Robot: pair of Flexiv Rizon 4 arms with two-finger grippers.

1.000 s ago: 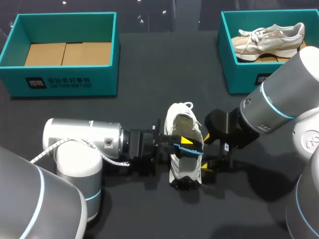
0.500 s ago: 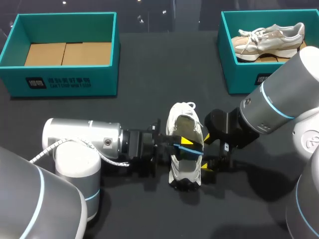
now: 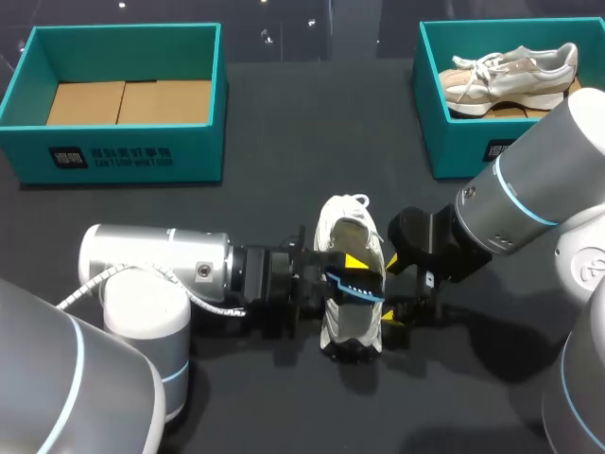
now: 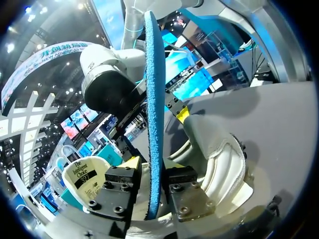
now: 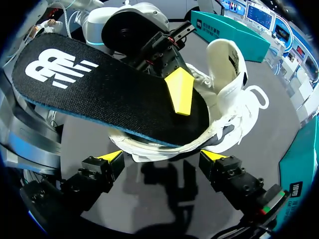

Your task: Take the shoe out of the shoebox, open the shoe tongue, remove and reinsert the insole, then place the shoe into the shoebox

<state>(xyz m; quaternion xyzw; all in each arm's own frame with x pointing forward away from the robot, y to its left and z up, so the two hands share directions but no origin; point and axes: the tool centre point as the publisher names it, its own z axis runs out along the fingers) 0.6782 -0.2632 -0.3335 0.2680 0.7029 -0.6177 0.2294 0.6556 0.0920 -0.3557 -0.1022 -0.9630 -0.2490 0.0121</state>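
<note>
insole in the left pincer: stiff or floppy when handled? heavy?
Probably semi-stiff: the insole, clamped by the left pincer, reaches out of the white shoe nearly flat, with no visible droop. Likely light: edge-on it is a thin sheet. The textured top should not be slippery, though I can't be sure.

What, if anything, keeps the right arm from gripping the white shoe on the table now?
Probably nothing, so likely yes: the right claw is open, close beside the shoe. The insole, pinched in the left claw, rises over the shoe, not between them.
</note>
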